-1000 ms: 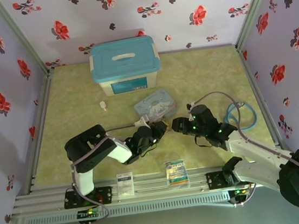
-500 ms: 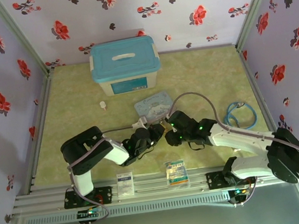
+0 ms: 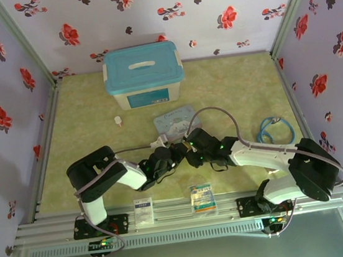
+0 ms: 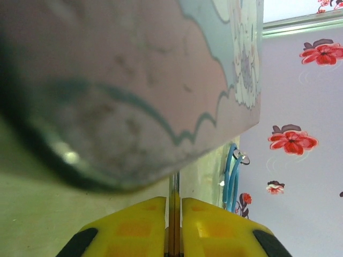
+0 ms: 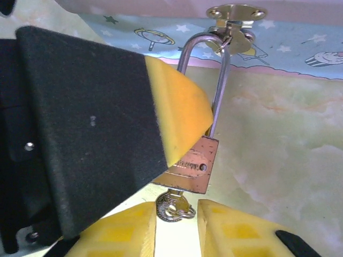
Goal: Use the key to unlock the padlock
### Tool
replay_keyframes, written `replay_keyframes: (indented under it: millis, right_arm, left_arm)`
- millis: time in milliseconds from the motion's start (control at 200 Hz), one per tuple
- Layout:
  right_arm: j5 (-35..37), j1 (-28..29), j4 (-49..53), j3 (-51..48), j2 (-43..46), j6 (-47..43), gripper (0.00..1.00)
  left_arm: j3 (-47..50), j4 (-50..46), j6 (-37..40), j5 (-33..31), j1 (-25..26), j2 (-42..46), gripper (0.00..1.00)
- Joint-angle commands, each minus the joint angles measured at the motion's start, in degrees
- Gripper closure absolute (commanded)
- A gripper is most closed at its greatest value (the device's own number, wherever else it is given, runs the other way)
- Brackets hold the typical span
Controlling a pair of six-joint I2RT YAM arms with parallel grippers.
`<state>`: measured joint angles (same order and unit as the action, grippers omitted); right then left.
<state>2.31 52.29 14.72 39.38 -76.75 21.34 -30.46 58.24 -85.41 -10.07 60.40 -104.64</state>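
One tin [image 5: 278, 48] alongside; left gripper [image 4: 174, 214] tight on padlock [image 5: 190, 168], right gripper [image 5: 177, 225] agape around key [image 5: 172, 206].

Overhead view looking down, both wrist views close against tin [image 3: 173, 119]

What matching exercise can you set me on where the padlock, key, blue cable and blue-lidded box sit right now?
Things:
1. padlock
2. key
3. blue cable
4. blue-lidded box

Places:
A. coiled on the right side
B. hanging by its shackle from the tin's hasp
C. at the far end, handle on its lid
D. sticking out under the brass body

Pairs: 1-B, 2-D, 3-A, 4-C
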Motion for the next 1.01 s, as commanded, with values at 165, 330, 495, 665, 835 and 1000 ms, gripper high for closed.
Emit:
replay_keyframes:
  millis: [165, 330, 495, 665, 835, 1000]
  right_arm:
    - [3.7, 1.6, -4.7, -2.6, -0.1, 1.1, 0.81]
    - [6.8, 4.3, -7.9, -1.8, -2.4, 2.7, 0.85]
    - [12.4, 6.5, -8.8, -1.9, -4.3, 4.1, 0.82]
    - [15.1, 7.5, -10.0, -1.7, -3.8, 4.4, 0.9]
    - [16.5, 7.4, -10.2, -0.7, -4.7, 3.4, 0.95]
    - [8.8, 5.7, -14.6, -3.3, -3.0, 4.9, 0.96]
  left_arm:
    - [-0.6, 4.6, -0.9, 0.1, 0.2, 0.9, 1.0]
    - [-0.8, 4.6, -1.2, 0.1, 0.2, 1.0, 1.0]
    - [-1.3, 4.1, -1.6, 0.2, 0.2, 0.8, 1.0]
    - [-1.4, 4.3, -1.5, 0.3, 0.3, 0.7, 1.0]
    - [-1.2, 4.5, -1.9, 0.6, 0.4, 0.8, 1.0]
    - [-0.2, 5.8, -2.2, 1.0, 0.4, 0.2, 1.0]
